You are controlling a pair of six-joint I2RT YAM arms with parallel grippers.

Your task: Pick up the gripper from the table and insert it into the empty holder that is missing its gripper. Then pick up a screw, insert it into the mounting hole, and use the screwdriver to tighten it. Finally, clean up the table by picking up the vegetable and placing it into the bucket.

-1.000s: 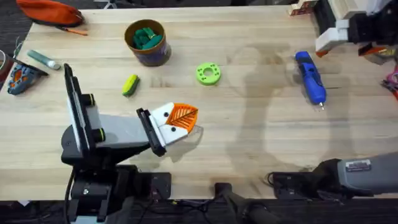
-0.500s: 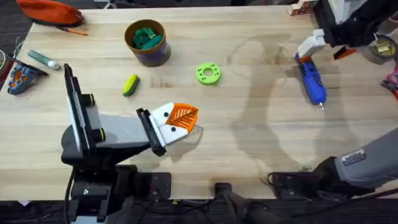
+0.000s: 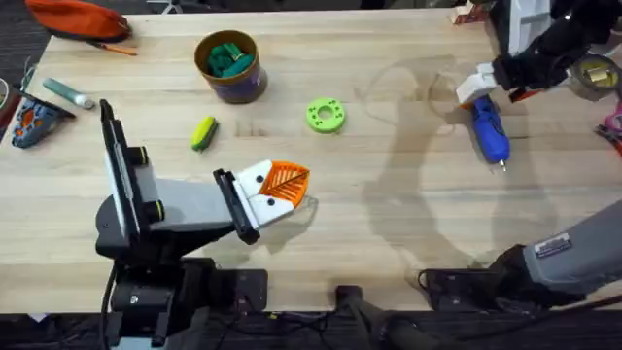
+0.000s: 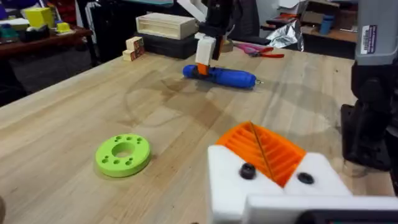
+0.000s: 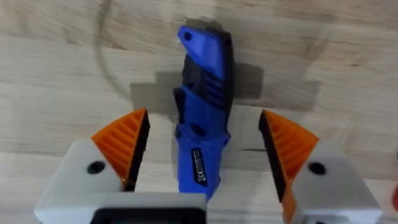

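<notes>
The right tool (image 5: 205, 162) hangs wide open straddling the screwdriver (image 5: 204, 106) on the tabletop (image 3: 389, 224), seemingly not touching; the left tool (image 3: 282, 185) rests narrow.

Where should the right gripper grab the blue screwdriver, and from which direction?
Take the screwdriver across its fat blue body, coming straight down from above. It lies flat on the table, and the right gripper is open with an orange pad on either side, so a short descent and close should probably hold.
</notes>
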